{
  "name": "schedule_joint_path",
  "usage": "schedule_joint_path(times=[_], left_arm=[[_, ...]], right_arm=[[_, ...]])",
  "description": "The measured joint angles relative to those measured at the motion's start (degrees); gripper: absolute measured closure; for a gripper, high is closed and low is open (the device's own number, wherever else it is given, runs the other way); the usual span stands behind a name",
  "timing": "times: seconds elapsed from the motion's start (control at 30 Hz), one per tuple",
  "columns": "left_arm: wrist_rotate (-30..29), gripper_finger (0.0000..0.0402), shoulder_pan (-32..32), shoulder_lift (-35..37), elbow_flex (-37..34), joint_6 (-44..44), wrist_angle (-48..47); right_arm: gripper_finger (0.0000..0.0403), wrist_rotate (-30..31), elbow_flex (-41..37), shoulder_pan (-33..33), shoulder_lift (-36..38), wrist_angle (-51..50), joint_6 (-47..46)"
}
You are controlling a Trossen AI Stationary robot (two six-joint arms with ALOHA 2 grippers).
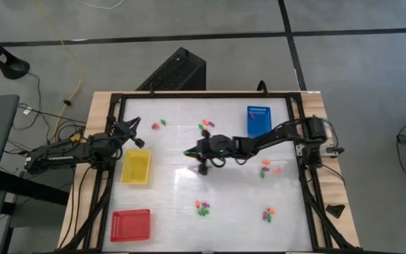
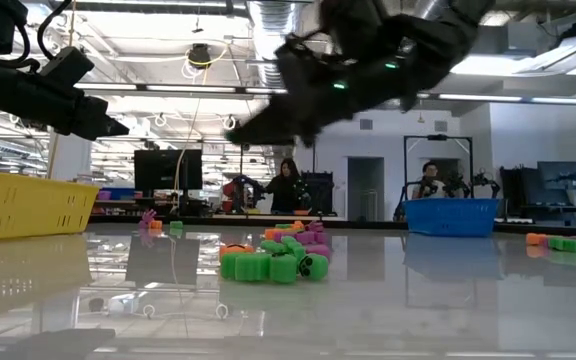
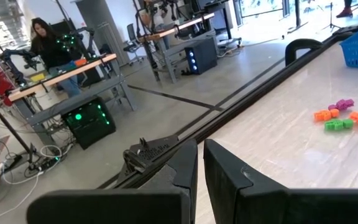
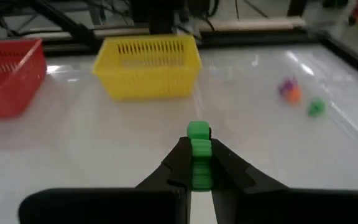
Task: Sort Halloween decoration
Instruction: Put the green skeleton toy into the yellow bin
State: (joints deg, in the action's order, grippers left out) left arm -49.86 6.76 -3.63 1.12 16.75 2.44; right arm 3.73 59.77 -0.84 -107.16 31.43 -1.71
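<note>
My right gripper (image 4: 199,163) hangs over the table's middle (image 1: 191,152) and is shut on a small green decoration piece (image 4: 198,152), clear of the table in the low view (image 2: 243,130). Small clusters of orange, green and purple pieces lie on the table: far left (image 1: 159,125), far middle (image 1: 206,125), right (image 1: 270,168), near middle (image 1: 203,207) and near right (image 1: 268,213). My left gripper (image 3: 200,163) waits shut at the table's left edge (image 1: 134,130), beyond the yellow tray (image 1: 136,166). My right gripper pinches the green piece between its two fingers; the piece's front end (image 4: 198,132) sticks out past the fingertips. The piece lies along the fingers and is lifted clear of the table.
The yellow mesh tray (image 4: 148,65) sits ahead of the right gripper, the red tray (image 1: 130,224) at the near left corner, and the blue tray (image 1: 258,120) at the far right. A black frame (image 1: 302,162) borders the table. People show in the room behind (image 2: 288,185).
</note>
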Motion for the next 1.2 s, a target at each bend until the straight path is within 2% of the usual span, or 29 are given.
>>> schedule_joint_path(times=[0.2,0.37,0.73,0.93,1.2], left_arm=[[0.0,0.0384,0.0,-0.2,0.0,0.0,0.0],[0.1,0.0384,0.0,-0.1,0.0,0.0,0.0],[0.0,0.0384,0.0,-0.2,0.0,0.0,0.0],[0.0,0.0384,0.0,-0.2,0.0,0.0,0.0],[0.0,0.0384,0.0,-0.2,0.0,0.0,0.0]], right_arm=[[0.0342,-6.5,18.9,-1.2,-10.9,-5.5,3.0],[0.0342,-7.1,34.4,-0.1,-20.5,-11.3,3.7],[0.0338,-16.8,59.1,2.3,-39.1,-12.9,-3.2],[0.0306,-18.6,66.8,2.5,-45.0,-13.1,-6.2],[0.0235,-18.8,67.4,2.8,-44.9,-12.5,-5.4]])
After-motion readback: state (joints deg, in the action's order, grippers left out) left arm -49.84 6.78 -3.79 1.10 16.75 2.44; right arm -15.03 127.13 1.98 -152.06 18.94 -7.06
